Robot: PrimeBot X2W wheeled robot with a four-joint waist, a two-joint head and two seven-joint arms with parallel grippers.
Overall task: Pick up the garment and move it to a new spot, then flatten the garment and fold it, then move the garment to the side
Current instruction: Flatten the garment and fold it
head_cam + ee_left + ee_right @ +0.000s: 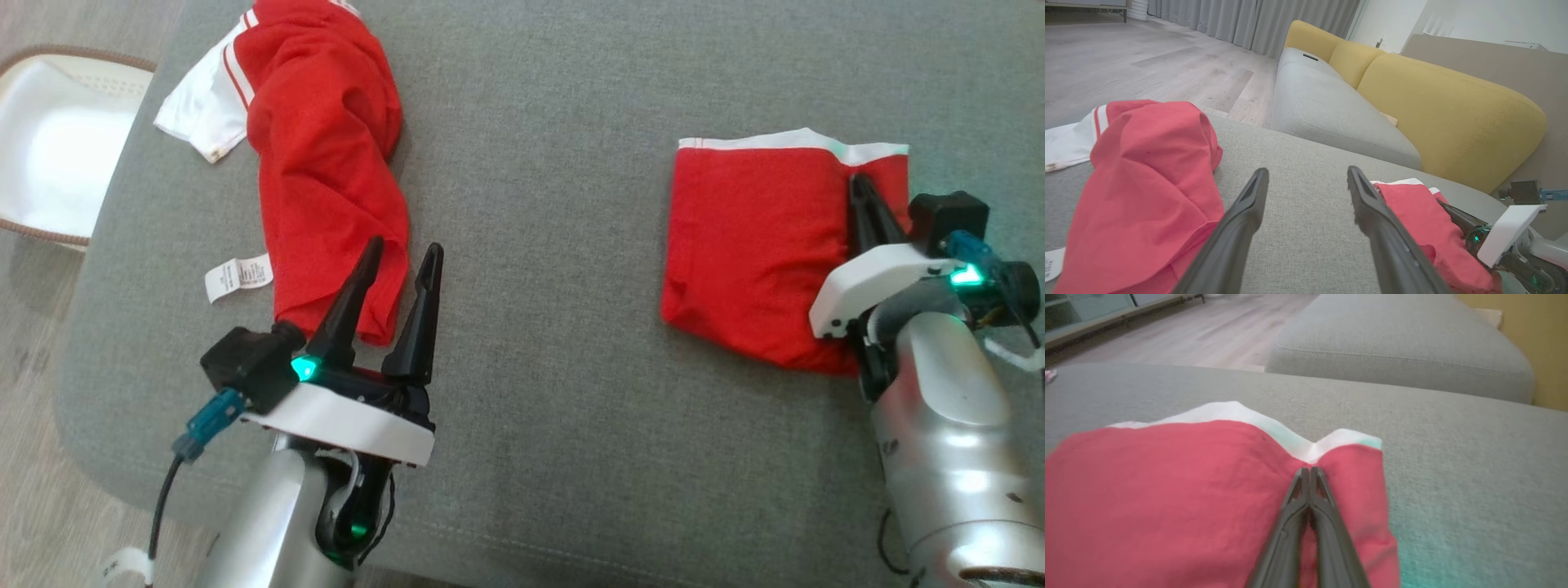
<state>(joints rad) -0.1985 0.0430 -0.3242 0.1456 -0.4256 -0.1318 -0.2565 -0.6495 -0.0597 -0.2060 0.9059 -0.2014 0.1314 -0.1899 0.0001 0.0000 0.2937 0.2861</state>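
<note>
A grey upholstered cushion stands on wood floor. The left wrist view adds yellow sofa backs and grey curtains beyond the fingers. A white basket sits on the floor, far left of the left gripper, whose fingers are spread apart just before a crumpled red-and-white garment. The right gripper is pinched together on the folded red garment, and the right wrist view shows its white band puckering at the fingertips.
</note>
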